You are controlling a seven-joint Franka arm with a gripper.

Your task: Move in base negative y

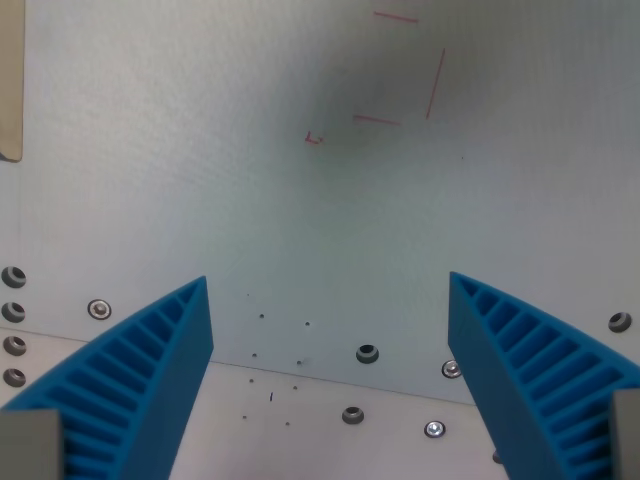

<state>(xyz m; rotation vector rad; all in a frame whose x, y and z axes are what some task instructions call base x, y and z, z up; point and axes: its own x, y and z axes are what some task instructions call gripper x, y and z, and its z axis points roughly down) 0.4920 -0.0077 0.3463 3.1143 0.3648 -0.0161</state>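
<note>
Item 1, the wrist view's far left: a beige strip (10,80) at the frame edge, cut off; I cannot tell what it belongs to.

Item 2, lower left: a cluster of screws (14,310) set in the pale table (150,150), with one more screw just right of them.

Item 3: my gripper (330,315), blue ribbed fingers (150,370) spread wide, nothing between them. I hold no object.

Item 4, centre: small dark specks on the surface and a seam (300,372) running across the table, with bolt holes (367,353) beside it.

Item 5, upper centre to right: thin red marks (420,80) drawn on the table, forming a partial rectangle, with a small red tick to their left. A soft shadow lies over them.

Item 6, far right: one further screw at the frame edge.

Task status: the task names no object, only a translation of my own hand along base negative y. One still view gives me no way to judge how much of that travel is done or remains. Nothing stands in my path that I can see.
</note>
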